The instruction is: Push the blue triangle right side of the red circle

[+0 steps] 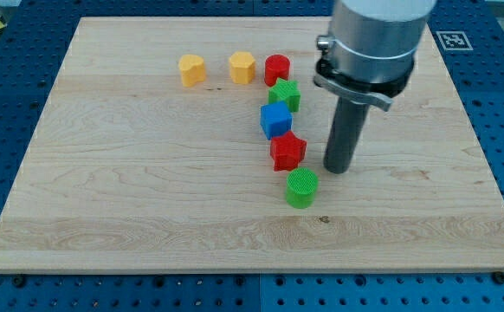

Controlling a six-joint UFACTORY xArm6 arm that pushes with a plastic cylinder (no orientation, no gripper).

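Note:
The red circle (277, 68) stands near the view's top, in the middle of the wooden board (131, 191). The only blue block (275, 120) in sight looks like a cube and lies below the circle, with a green star (284, 94) between them. No blue triangle shows; the arm's body hides part of the board at the upper right. My tip (339, 168) rests on the board just right of a red star (287, 151), a small gap apart, and lower right of the blue block.
A green cylinder (301, 187) lies below the red star, lower left of my tip. Two yellow blocks (191, 69) (242, 67) sit left of the red circle. The blocks form a loose column down the board's middle.

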